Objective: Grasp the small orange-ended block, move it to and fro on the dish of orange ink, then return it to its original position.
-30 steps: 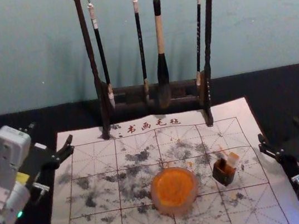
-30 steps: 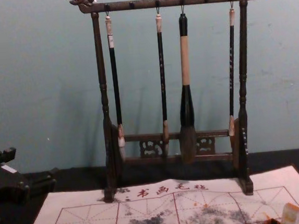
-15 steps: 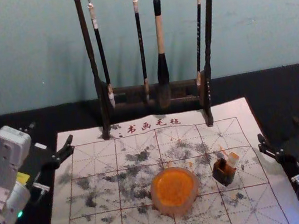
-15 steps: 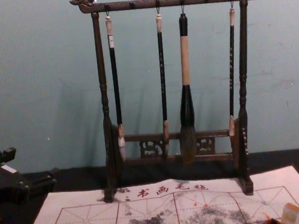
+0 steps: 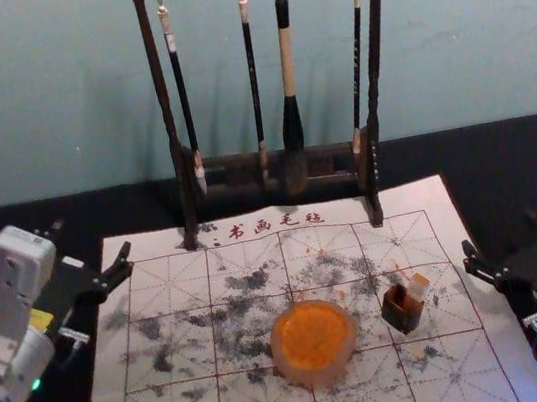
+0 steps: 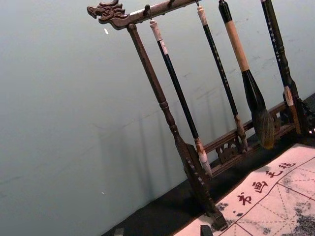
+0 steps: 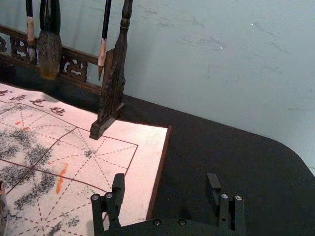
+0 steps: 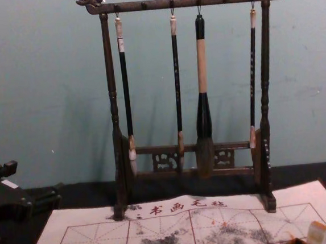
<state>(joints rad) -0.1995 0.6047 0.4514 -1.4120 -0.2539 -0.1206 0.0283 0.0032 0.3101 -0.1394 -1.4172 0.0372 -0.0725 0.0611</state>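
Dark red characters 书画毛毡 are running along the far margin of the white calligraphy mat (image 5: 410, 198). Small characters are going down the handles of the second brush (image 8: 176, 75) and rightmost brush (image 8: 252, 68) in chest view, too tiny to read.

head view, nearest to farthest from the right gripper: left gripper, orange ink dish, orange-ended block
1. orange-ended block, right side of the mat
2. orange ink dish, nearer the middle
3. left gripper, by the left edge
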